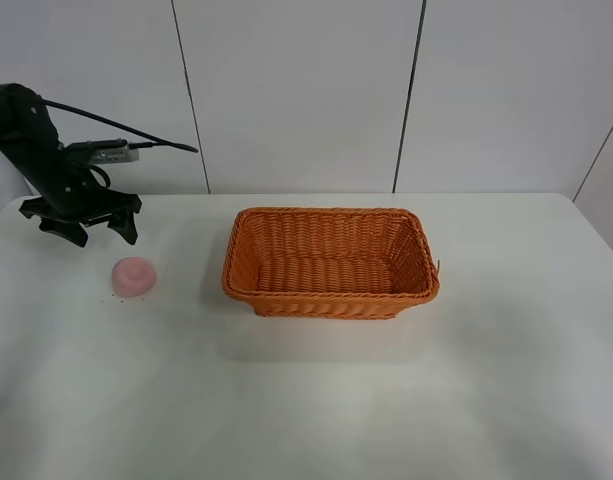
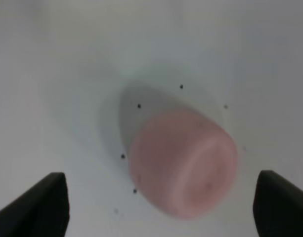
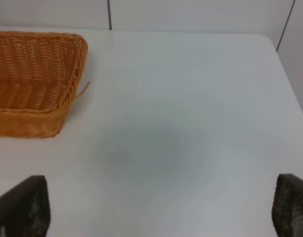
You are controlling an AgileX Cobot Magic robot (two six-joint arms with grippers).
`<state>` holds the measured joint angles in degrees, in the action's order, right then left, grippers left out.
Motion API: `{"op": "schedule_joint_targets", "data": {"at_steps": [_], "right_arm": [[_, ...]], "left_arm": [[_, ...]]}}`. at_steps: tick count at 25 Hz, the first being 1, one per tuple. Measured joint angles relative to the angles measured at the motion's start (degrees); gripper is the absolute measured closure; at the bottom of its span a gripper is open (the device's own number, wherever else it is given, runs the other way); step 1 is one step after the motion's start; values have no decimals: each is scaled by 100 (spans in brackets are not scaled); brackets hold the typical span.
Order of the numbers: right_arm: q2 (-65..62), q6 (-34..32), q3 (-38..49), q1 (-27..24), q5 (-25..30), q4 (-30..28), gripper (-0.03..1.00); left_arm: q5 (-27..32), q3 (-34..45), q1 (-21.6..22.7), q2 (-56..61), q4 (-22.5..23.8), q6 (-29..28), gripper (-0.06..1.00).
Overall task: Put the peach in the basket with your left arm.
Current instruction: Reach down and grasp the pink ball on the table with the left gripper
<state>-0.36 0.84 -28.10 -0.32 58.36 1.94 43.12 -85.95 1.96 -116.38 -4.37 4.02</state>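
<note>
Peach (image 2: 183, 163) lies on the table (image 1: 306, 400) just beneath my left gripper (image 1: 101, 232), centred between its wide-spread fingers, which I see clear of it. Basket (image 1: 331, 303) stands well off to that gripper's right, apart from the peach.

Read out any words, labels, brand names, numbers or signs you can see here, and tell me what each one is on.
No readable text in any view.
The peach, the basket, the table and the left tool show no lettering.
The dark specks on the table around the peach are dots, not characters.
</note>
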Motion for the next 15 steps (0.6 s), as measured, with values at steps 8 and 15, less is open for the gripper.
{"op": "schedule_joint_targets", "data": {"at_steps": [8, 15], "right_arm": [[0, 0, 0, 0, 0, 0, 27], [0, 0, 0, 0, 0, 0, 27]], "left_arm": [[0, -125, -36, -581, -136, 12, 16], [-195, -148, -342, -581, -105, 12, 16]]}}
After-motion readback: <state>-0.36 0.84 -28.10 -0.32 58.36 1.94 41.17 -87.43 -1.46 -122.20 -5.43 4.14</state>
